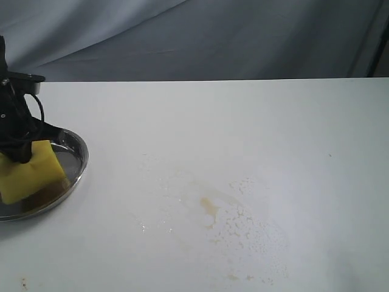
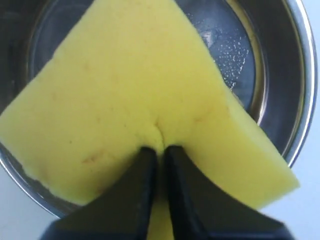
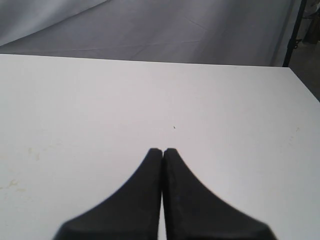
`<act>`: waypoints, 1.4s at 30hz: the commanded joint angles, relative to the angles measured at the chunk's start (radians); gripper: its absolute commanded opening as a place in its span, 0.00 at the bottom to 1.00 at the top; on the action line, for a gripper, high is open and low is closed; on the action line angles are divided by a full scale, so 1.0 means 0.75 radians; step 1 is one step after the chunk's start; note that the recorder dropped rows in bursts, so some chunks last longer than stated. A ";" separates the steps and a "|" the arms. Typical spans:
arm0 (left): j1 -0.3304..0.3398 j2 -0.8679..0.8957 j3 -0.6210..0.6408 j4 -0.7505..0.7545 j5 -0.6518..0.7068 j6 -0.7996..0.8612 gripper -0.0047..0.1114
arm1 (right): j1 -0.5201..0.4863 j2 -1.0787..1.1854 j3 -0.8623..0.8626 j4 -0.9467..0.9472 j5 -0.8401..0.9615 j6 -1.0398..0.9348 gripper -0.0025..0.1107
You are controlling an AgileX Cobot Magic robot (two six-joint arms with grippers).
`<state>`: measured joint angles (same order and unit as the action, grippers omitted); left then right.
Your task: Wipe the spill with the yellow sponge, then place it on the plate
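Observation:
The yellow sponge (image 1: 27, 171) (image 2: 135, 105) hangs tilted over the steel plate (image 1: 74, 163) (image 2: 295, 100) at the far left of the table. My left gripper (image 1: 21, 157) (image 2: 160, 150) is shut on the sponge, pinching a crease into its foam. Whether the sponge touches the plate I cannot tell. Of the spill, a faint amber smear (image 1: 209, 207) shows mid-table, beside a whitish speckled residue (image 1: 252, 234). My right gripper (image 3: 162, 150) is shut on nothing above bare white table; it is out of the exterior view.
The white table (image 1: 243, 121) runs to a far edge against a grey cloth backdrop (image 1: 213, 36). Small droplets (image 1: 155, 228) dot the surface left of the smear. A dark stand leg (image 3: 295, 30) shows past the table's far corner.

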<state>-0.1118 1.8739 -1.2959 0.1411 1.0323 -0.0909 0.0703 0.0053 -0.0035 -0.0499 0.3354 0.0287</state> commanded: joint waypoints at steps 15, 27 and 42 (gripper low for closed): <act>0.003 -0.088 0.000 -0.004 0.188 0.062 0.19 | -0.001 -0.007 0.005 0.007 -0.003 0.006 0.02; 0.066 -0.379 0.266 -0.100 0.034 0.056 0.04 | -0.001 -0.007 0.005 0.007 -0.003 0.006 0.02; 0.121 -1.108 0.837 -0.277 -0.369 0.168 0.04 | -0.001 -0.007 0.005 0.007 -0.003 0.006 0.02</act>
<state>-0.0248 1.1643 -0.6938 -0.0270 0.7769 0.0293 0.0703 0.0053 -0.0035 -0.0499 0.3354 0.0287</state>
